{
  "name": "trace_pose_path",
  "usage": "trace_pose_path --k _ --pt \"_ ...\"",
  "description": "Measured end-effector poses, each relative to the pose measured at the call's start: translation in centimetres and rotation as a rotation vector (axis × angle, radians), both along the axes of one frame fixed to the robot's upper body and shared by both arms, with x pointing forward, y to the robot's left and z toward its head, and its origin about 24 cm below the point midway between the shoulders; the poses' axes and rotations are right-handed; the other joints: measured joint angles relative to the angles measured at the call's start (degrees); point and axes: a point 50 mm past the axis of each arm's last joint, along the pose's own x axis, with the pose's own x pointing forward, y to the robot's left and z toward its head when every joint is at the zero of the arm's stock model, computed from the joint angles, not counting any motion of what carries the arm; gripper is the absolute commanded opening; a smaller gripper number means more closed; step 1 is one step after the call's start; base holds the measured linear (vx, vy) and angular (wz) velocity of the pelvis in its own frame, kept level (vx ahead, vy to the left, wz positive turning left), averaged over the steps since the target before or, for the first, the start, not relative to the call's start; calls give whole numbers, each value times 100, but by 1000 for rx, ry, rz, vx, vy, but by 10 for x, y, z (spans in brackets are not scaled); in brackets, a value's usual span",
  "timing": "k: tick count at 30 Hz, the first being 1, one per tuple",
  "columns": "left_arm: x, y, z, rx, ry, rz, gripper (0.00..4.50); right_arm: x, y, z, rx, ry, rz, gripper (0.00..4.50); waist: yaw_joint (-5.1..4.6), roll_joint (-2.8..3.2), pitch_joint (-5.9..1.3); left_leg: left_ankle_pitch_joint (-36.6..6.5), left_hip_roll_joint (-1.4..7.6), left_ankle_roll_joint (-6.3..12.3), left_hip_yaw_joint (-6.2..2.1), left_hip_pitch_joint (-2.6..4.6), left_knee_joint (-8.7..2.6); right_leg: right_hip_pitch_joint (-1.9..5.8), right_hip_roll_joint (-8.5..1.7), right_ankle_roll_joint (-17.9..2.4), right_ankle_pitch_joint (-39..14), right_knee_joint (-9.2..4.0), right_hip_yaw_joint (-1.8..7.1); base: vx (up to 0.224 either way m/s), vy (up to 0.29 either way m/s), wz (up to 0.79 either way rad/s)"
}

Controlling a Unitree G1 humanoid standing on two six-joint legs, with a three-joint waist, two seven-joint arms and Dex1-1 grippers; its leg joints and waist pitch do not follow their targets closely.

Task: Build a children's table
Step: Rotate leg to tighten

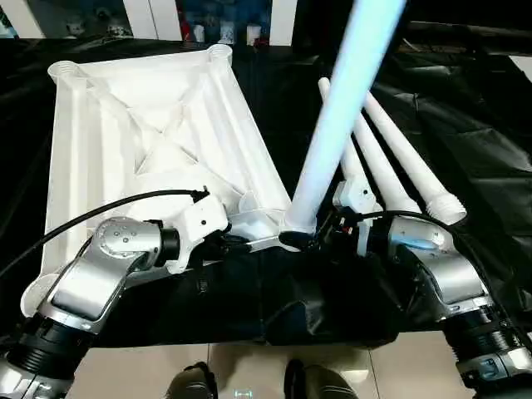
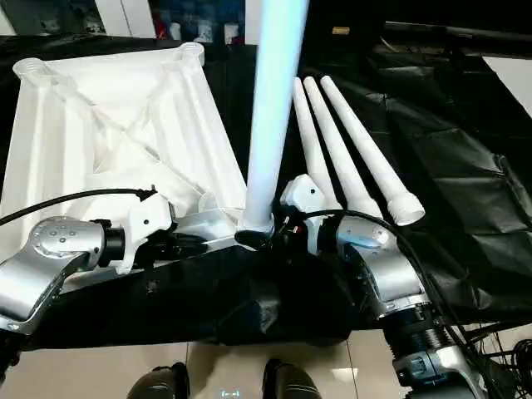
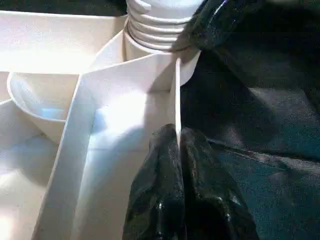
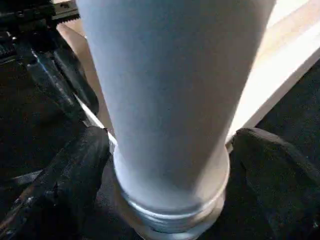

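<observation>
One leg (image 1: 339,116) of four stands upright in the near corner socket (image 3: 150,60) of the tabletop (image 1: 108,133), which lies underside up on the black sheet (image 1: 465,125). Thread rings show above the socket rim in the left wrist view, so the leg is judged not fully screwed home. Three legs (image 2: 349,150) lie side by side on the sheet, just beside the tabletop's right edge, untouched. Judgement: the build is at an early stage, with one leg partly seated and three sockets unfilled.

Left claw (image 3: 178,145): closed, its two black fingers pinching a thin upright rib of the tabletop's edge close to the filled socket, apparently steadying the top.

Right claw (image 4: 170,165): wide open, one finger (image 4: 75,175) on each side of the standing leg's flared base. Gaps show between fingers and leg; it grips nothing. Whether either finger brushes the leg cannot be told.

Remaining: tighten this leg, fit the three others, turn the table upright.
</observation>
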Motion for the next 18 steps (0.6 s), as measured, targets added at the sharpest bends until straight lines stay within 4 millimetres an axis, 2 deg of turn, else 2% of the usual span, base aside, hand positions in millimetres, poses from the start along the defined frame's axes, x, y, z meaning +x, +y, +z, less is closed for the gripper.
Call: trace_pose_path --k 1,4,5,9,10,18 --pt "0 0 0 0 -1 -1 0 0 1 0 -1 2 4 414 1 0 0 0 0 0 0 -1 0 -2 0 1 -1 3 0 0 0 0" --pt "0 0 0 0 -2 -2 0 -1 4 -2 -5 8 22 414 5 0 0 0 0 1 -1 -1 1 -3 0 3 -2 9 -1 0 0 0" --pt "0 0 0 0 -3 -2 0 -1 4 -3 -7 9 22 392 4 0 0 0 1 1 -1 0 2 -3 0 3 -2 11 -1 0 0 0" --pt "0 0 0 0 -3 -2 0 -1 5 -5 -3 16 16 364 1 -1 0 0 1 1 -1 0 12 -3 0 3 -2 18 0 0 0 0" --pt "0 0 0 0 -3 -2 0 -1 6 -5 -2 15 14 341 1 -1 0 0 1 1 -2 0 12 -3 0 3 -2 19 0 0 0 0" --pt "0 0 0 0 2 -8 0 -1 5 -4 -2 15 8 282 10 -1 -1 0 2 1 -2 0 15 -3 0 3 -2 21 0 0 0 0"
